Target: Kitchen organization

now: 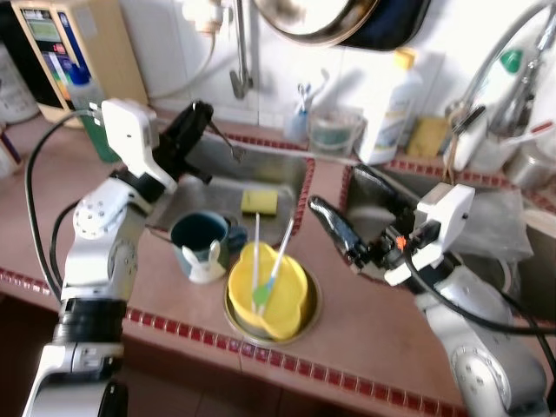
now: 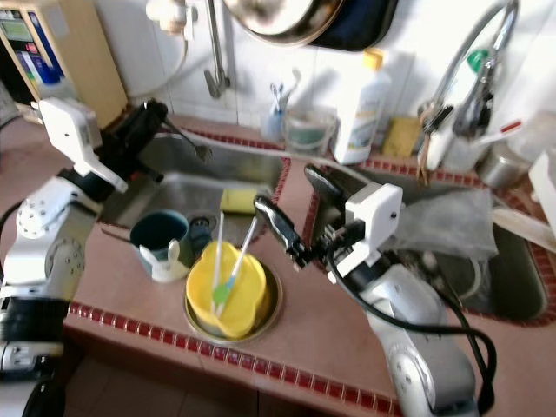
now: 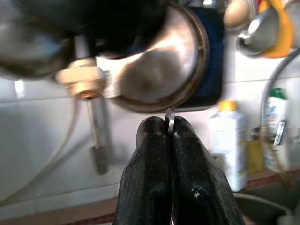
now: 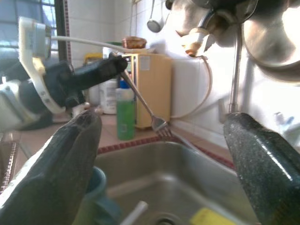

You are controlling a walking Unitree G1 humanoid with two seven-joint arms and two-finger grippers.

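Note:
My left gripper (image 1: 201, 113) is shut on the handle of a metal fork (image 1: 226, 145) and holds it above the back left of the steel sink (image 1: 276, 169). In the left wrist view the thin handle (image 3: 169, 119) is pinched between the shut fingers (image 3: 147, 159). My right gripper (image 2: 287, 189) hangs open over the counter strip between the two sinks, with nothing between its fingers. A yellow bowl (image 1: 280, 295) with two long utensils in it sits in a metal dish at the counter's front edge. A teal mug (image 1: 196, 234) stands beside it, and a yellow sponge (image 1: 259, 201) lies in the sink.
A white bottle with a yellow cap (image 1: 389, 109), a clear tub (image 1: 334, 130) and a green bottle (image 1: 94, 122) line the back wall. Pans (image 1: 321, 22) hang above. A second sink (image 1: 486, 217) at right holds clear plastic. A tap (image 1: 239, 52) hangs over the left sink.

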